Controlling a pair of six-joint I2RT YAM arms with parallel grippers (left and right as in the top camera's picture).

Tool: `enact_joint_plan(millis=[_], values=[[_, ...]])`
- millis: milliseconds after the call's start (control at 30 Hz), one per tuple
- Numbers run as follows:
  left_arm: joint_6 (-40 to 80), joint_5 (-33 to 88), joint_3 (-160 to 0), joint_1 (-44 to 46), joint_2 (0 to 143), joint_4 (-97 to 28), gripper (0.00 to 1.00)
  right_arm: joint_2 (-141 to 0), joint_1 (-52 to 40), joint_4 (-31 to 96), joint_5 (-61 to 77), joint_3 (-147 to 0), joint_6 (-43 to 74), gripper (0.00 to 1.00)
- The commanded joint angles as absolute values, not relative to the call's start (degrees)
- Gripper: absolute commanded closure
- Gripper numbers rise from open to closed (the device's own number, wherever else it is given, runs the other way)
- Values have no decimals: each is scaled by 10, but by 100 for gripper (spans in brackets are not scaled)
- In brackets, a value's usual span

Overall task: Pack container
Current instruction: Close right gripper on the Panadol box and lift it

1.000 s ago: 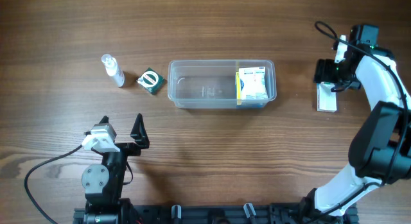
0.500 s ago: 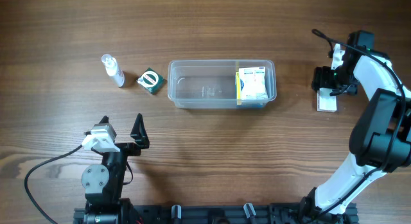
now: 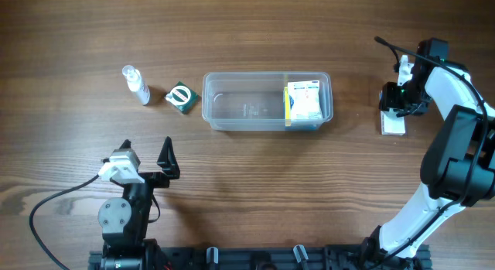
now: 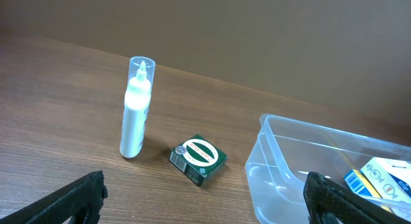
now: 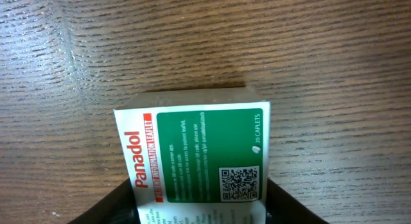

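Container (image 3: 240,107) mid-bench (image 3: 247,193), one box (image 3: 303,100) inside at right end. Likely light, thin plastic: flexes, slides easily; best taken at short-wall rim. Right fingers (image 3: 396,107) astride Panadol box (image 5: 200,153) lying on bench; squeeze impossible to tell. Left fingers (image 3: 145,152) spread wide, empty.

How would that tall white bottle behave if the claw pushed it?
The bottle stands upright, tall on a narrow base, so it would probably tip. Being round, it would likely roll afterwards. It looks small, so probably light.
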State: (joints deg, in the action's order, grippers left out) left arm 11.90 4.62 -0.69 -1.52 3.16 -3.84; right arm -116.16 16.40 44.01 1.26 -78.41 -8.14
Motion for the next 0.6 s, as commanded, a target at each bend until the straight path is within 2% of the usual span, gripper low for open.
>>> enact_joint_plan(millis=[0, 567], values=[[124, 53, -3, -19, 32, -39, 0, -1169, 164, 437, 27, -771, -73, 50], [124, 53, -3, -19, 32, -39, 0, -1148, 144, 444, 78, -806, -54, 55]])
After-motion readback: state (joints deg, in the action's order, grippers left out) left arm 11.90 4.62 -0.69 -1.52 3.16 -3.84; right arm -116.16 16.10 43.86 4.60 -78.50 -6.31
